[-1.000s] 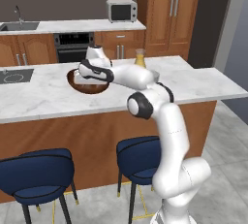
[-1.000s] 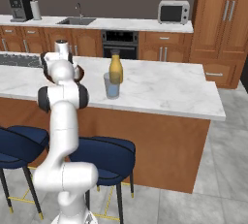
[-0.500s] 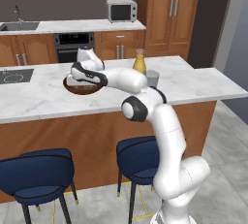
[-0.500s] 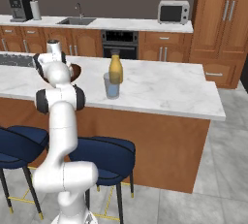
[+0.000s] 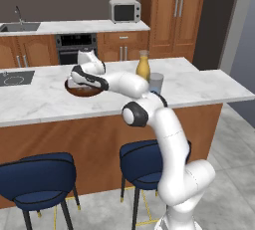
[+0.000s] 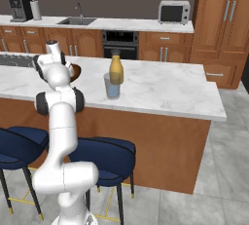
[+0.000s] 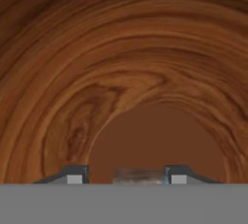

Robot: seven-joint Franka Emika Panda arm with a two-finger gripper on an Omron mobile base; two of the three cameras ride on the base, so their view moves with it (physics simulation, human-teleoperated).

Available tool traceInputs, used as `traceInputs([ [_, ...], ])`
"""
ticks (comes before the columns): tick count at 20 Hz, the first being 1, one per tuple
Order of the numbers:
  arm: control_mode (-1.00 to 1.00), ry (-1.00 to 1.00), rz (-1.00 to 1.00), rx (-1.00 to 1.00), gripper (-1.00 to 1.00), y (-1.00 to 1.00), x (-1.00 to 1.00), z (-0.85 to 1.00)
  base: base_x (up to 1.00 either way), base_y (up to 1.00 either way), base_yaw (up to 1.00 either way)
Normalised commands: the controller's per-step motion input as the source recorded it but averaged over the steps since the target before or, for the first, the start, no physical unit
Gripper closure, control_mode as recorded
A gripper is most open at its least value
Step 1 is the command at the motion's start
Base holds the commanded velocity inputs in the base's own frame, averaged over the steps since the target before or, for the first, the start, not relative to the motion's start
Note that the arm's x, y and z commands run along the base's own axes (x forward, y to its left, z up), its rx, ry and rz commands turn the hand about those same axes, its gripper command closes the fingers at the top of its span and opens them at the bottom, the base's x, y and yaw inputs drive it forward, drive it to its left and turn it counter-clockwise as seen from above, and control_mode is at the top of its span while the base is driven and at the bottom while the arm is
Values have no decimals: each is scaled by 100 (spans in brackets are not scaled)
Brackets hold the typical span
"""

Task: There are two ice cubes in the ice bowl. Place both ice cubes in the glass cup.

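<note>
Deep inside the ice bowl [image 7: 121, 72], we are lowering our gripper [image 7: 127, 178], which has narrowed from its wide spread of a moment ago; a pale block, apparently one of the ice cubes [image 7: 138, 175], is sitting between the tips, though we cannot tell whether it is truly clamped. Farther along the counter [image 6: 160, 90], the glass cup [image 6: 112, 85] is waiting just in front of the bottle [image 6: 115, 68], suggesting the transfer is coming next.

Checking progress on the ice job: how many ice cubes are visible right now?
1. One pale ice cube sits between the hand's fingertips, low inside the wooden ice bowl. The second may be hidden.
</note>
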Motion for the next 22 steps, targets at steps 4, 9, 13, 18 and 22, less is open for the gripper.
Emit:
traceInputs([
  [4, -100, -10, 0, 0, 100, -8, 24, -39, 0, 0, 0],
  [9, -100, -21, 0, 3, 100, -12, -5, 12, 0, 0, 0],
  [13, -100, -11, -6, 7, 100, -48, -74, 99, 0, 0, 0],
  [18, -100, 1, -11, 0, 100, -97, -100, 63, 0, 0, 0],
  [22, -100, -1, -6, 0, 100, -100, -100, 4, 0, 0, 0],
])
